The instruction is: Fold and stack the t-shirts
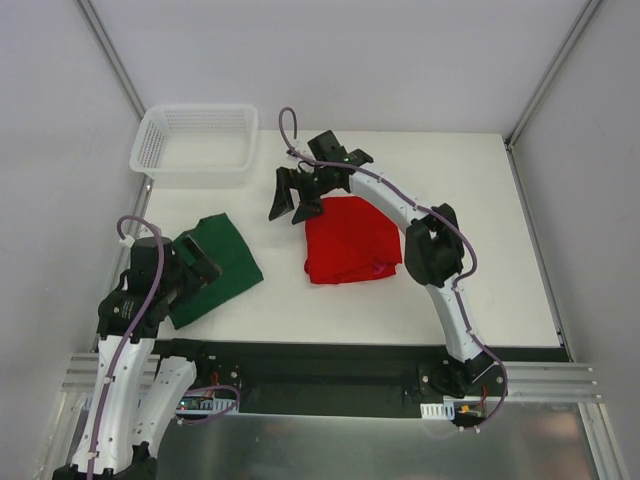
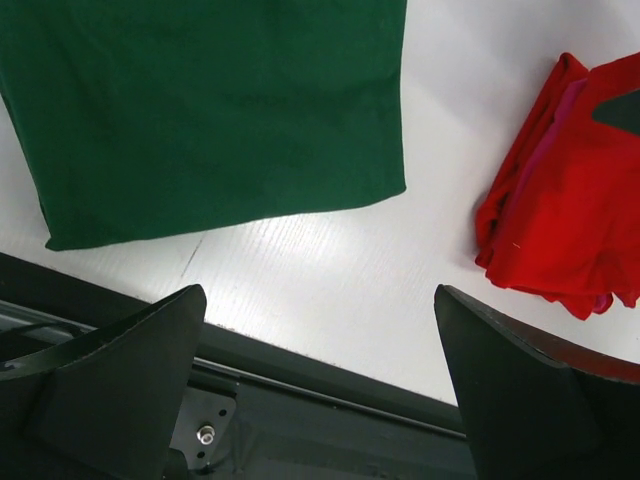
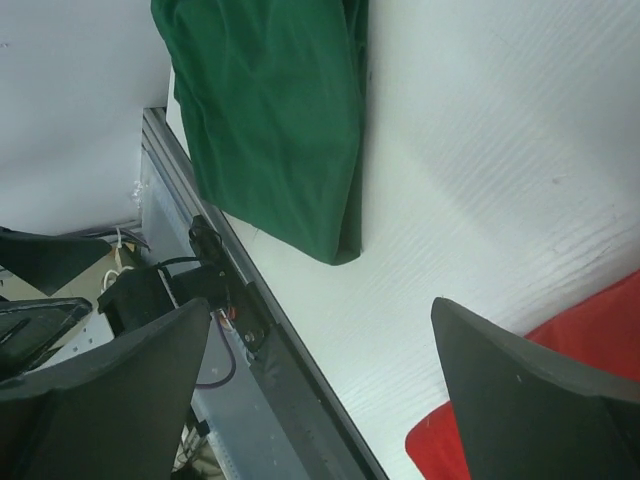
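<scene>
With left pincer (image 2: 318,295) and right pincer (image 3: 320,303) both gaping empty, I'm eyeing the limp, light dark green cotton t-shirt (image 1: 222,262), probably best pinched along its folded edge.

This is looking like a robotics lab test cell: plain pale wall panels (image 1: 350,60) are enclosing a flat white tabletop (image 1: 500,280), a ribbed aluminium rail (image 1: 545,382) is carrying the bolted-down white-and-black left robot arm (image 1: 120,400) and right robot arm (image 1: 455,310), and purple cables (image 1: 128,335) are trailing towards a small exposed green circuit board (image 1: 200,405).
</scene>
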Motion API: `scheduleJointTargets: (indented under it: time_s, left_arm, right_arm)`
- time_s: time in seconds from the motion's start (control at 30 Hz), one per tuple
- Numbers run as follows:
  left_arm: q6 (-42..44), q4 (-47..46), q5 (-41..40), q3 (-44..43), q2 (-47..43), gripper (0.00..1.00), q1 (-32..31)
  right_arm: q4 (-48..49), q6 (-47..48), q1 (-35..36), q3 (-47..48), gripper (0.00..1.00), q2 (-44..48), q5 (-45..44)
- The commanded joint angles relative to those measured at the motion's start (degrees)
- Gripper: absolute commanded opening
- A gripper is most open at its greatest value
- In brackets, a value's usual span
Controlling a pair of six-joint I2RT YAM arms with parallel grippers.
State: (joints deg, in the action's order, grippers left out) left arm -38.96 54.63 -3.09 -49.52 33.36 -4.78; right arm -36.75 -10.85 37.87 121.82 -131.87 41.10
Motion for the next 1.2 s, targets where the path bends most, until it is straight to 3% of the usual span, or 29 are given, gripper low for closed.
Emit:
scheduleJointTargets:
  time_s: [0.0, 0.27, 0.5, 0.67, 0.8, 1.0, 1.17]
  left_arm:
    - [-2.8, 1.4, 2.9, 0.7, 0.2, 0.99, 0.5]
    - [-0.9, -1.4, 3.0, -2.3, 6.3, 0.99, 0.5]
    - [-1.3, -11.6, 13.3, 3.9, 12.9, 0.99, 3.4]
    - [2.9, -17.0, 26.2, 6.4, 16.8, 0.99, 15.6]
    - [7.0, -16.7, 29.9, 4.1, 18.4, 0.99, 24.7]
    - [8.9, -11.3, 17.7, 4.9, 17.3, 0.99, 28.3]
    - [7.3, -10.2, 15.3, 3.2, 16.2, 0.99, 28.2]
  right_arm:
    - [0.1, 3.3, 0.4, -0.3, 0.96, 4.5, 3.5]
    - [-1.7, 7.2, 1.9, -2.2, 0.96, 8.7, 2.1]
    - [2.2, 5.1, 2.4, -8.9, 0.96, 7.2, 4.6]
    - [4.2, 4.8, 2.4, -11.2, 0.96, 7.0, 5.8]
    - [5.1, 4.0, 2.3, -10.5, 0.96, 5.8, 6.7]
    - [10.1, 0.8, 2.4, -10.1, 0.96, 3.0, 7.8]
    - [9.6, 0.0, 2.9, -9.0, 0.96, -0.4, 7.5]
